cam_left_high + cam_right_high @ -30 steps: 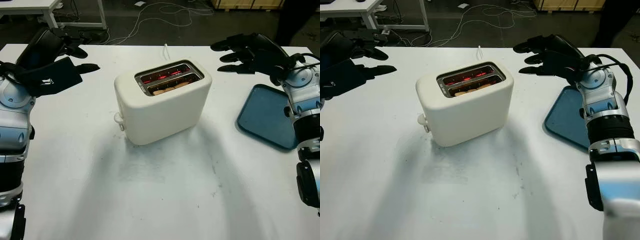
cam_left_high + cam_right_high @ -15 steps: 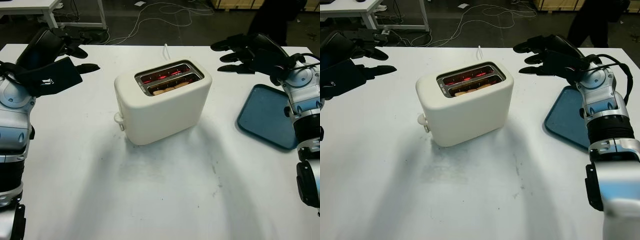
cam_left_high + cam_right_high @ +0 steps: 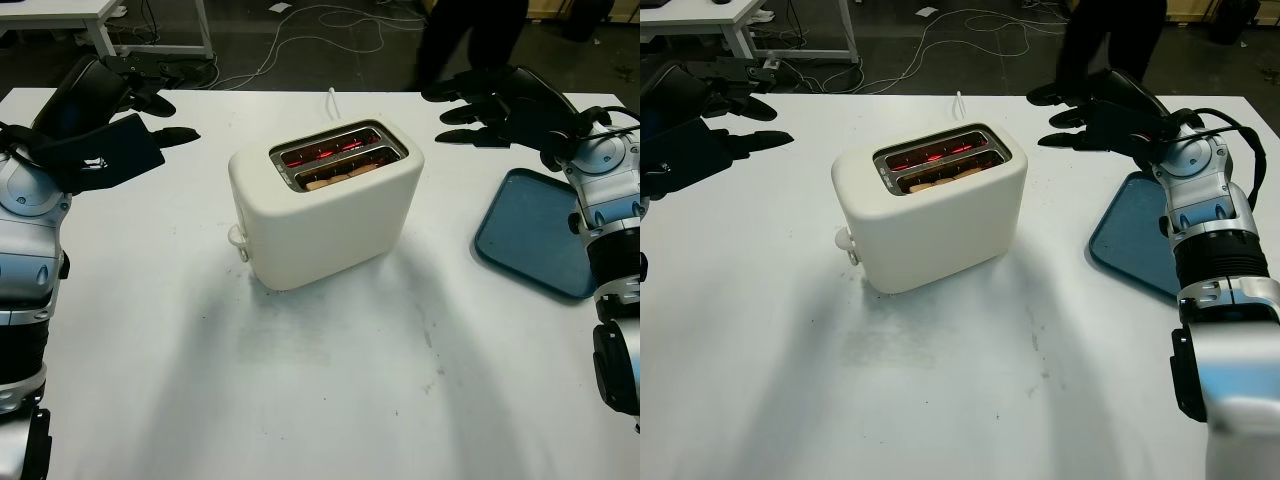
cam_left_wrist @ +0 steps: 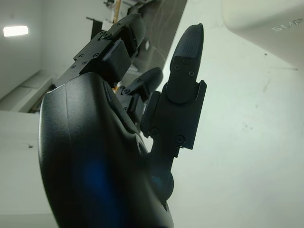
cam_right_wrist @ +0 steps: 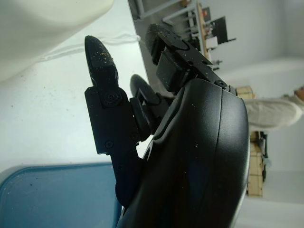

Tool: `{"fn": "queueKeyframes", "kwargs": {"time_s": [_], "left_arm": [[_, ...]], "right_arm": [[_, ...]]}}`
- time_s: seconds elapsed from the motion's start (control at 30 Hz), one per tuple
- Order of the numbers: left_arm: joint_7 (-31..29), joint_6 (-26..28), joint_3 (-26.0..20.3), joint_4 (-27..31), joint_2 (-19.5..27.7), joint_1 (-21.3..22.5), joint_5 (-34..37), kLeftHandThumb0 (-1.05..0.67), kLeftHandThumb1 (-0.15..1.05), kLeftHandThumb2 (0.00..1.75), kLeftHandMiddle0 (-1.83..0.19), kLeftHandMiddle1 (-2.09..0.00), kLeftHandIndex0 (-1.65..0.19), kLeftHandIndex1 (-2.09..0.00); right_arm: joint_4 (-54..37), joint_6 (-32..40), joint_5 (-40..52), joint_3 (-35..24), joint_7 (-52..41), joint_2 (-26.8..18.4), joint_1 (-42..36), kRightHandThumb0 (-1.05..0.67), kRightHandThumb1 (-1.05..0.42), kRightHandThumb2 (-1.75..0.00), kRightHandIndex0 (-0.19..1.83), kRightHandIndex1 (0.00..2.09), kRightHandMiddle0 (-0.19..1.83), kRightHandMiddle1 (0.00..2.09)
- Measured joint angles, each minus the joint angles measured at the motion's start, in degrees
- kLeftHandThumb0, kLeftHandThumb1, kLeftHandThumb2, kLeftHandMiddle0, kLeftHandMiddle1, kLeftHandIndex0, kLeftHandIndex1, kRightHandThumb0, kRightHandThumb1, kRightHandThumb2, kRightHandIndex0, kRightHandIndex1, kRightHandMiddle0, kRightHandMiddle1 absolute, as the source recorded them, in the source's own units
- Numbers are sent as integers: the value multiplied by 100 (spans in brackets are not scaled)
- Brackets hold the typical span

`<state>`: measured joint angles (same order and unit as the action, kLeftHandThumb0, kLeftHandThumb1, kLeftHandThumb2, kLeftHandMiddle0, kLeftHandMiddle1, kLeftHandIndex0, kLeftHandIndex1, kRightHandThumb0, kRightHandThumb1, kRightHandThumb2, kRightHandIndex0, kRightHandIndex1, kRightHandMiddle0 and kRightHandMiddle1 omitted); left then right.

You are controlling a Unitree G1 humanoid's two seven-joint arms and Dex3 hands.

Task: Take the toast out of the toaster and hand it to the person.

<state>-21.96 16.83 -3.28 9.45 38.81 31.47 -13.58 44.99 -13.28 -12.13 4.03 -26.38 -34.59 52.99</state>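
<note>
A white table (image 3: 300,400) is seen in a workshop with a dark floor, where loose cables (image 3: 330,25) are strewn beyond the far edge and the legs of another table (image 3: 110,25) are seen at the far left. A person (image 3: 470,40) in dark trousers is standing just past the far edge, right of centre.

A cream toaster (image 3: 325,205) is set at the middle of the table, turned at a slight angle, with its lever knob (image 3: 237,238) on the left end. The far slot is lit red by its elements. The toast (image 3: 340,176) is held in the near slot, with just its top edge seen below the rim. A white cord (image 3: 331,98) is run from behind the toaster toward the far edge.

A blue tray (image 3: 535,235) is laid at the right of the table, well apart from the toaster.

The left hand (image 3: 115,120) is raised above the far left of the table, open, with nothing held and well clear of the toaster. The right hand (image 3: 495,105) is raised above the far right, beyond the tray, also open with nothing held, its fingers (image 5: 102,95) pointed toward the toaster.
</note>
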Motion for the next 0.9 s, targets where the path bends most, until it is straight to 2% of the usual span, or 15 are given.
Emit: {"fn": "queueKeyframes", "kwargs": {"time_s": [0.9], "left_arm": [[0, -6, 0, 0, 0, 0, 0, -39, 87, 0, -49, -70, -65, -11]], "right_arm": [[18, -4, -8, 2, 0, 0, 0, -47, -89, 0, 76, 1, 69, 1]]}}
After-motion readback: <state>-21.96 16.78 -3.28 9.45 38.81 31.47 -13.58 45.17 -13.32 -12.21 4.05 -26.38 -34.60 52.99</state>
